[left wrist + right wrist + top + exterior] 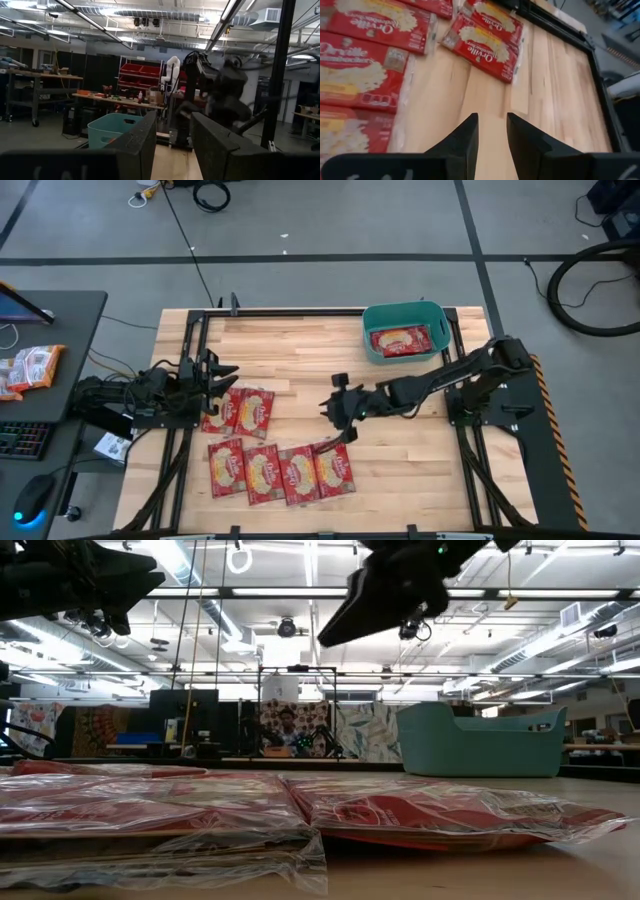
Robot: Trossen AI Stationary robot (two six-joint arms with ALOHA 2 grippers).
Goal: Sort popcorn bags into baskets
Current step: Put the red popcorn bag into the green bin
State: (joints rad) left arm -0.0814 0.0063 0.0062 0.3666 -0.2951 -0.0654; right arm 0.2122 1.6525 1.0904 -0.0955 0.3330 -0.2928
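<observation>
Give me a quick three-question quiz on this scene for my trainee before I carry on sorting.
1. True or false: the teal basket already holds a popcorn bag.
2. The right end effector is: A) gripping a bag; B) empty above bare wood; C) inside the basket.
3. Fill in: the left end effector waits with its fingers ____.
Key: 1 true; 2 B; 3 open.
</observation>
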